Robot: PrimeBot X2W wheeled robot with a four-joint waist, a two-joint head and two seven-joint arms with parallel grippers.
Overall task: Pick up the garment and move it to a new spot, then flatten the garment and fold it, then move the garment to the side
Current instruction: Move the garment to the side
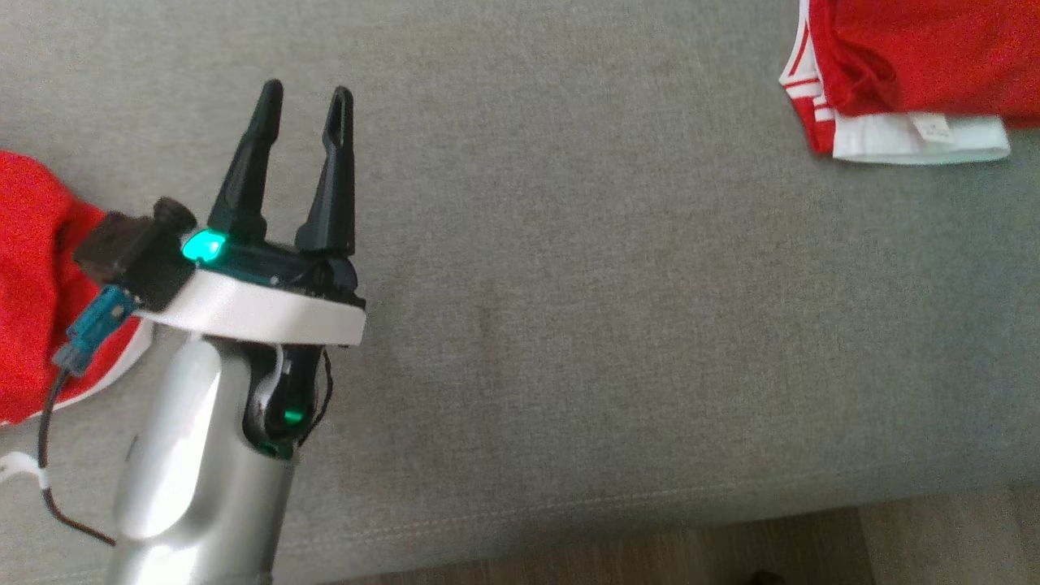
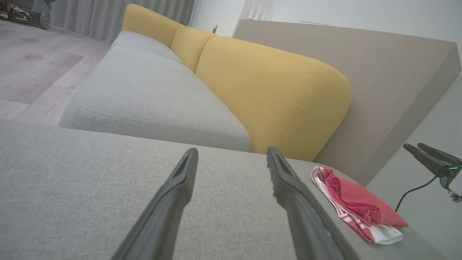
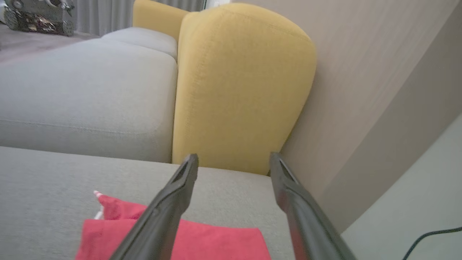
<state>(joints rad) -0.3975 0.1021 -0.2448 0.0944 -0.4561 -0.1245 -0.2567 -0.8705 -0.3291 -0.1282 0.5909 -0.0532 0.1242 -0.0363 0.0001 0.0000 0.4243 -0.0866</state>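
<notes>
Two pincers are mine, and each has its two dark fingers spread wide with nothing between them. My left pincer [image 1: 307,91] hovers over the grey seat cushion [image 1: 609,284] in the head view, gripping nothing, and two green lights [image 1: 203,244] glow on that arm, one at the pincer's base and one lower down. My right pincer [image 3: 234,156] is likewise parted and empty. In its own wrist view the fingers rise above the garment [image 3: 216,242], which lies on the cushion beneath them (whether a finger brushes the cloth I cannot tell). From my left wrist I also catch the right pincer [image 2: 413,145] side-on at the far right edge, beyond the cushion's corner.

One garment is the task's thing: red, folded into a compact bundle, lying at the upper right of the head view, with one white waistband [image 1: 877,138] along its near edge and one small label [image 1: 933,126] on that band. In the left wrist view it sits by the right-hand edge of the cushion. A second red cloth [image 1: 32,284], edged in white, lies at the far left of the head view, partly behind my left wrist and well apart from the garment, so I count two red pieces in all. Three yellow back cushions [image 2: 274,97] line up behind the grey seats
</notes>
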